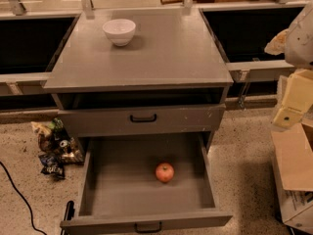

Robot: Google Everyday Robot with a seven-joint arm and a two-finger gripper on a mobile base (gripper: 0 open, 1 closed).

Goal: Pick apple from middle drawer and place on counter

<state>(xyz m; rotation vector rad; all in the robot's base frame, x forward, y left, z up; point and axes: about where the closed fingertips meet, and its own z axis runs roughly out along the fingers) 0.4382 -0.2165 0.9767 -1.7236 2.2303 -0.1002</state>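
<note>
The apple [165,172] lies loose on the floor of the open middle drawer [122,182], so the pincer [292,106], off at right, wide open, could nudge it rolling away.

The tool [289,112] is cut off by the right edge. Down-left of it, the bottom edge clips the handle [148,227] of the middle drawer [88,180].

The red-orange apple [165,172] rests right of centre in the pulled-out middle drawer [122,192], below the grey counter [161,58]; my gripper [289,112] hangs right of that drawer.
</note>
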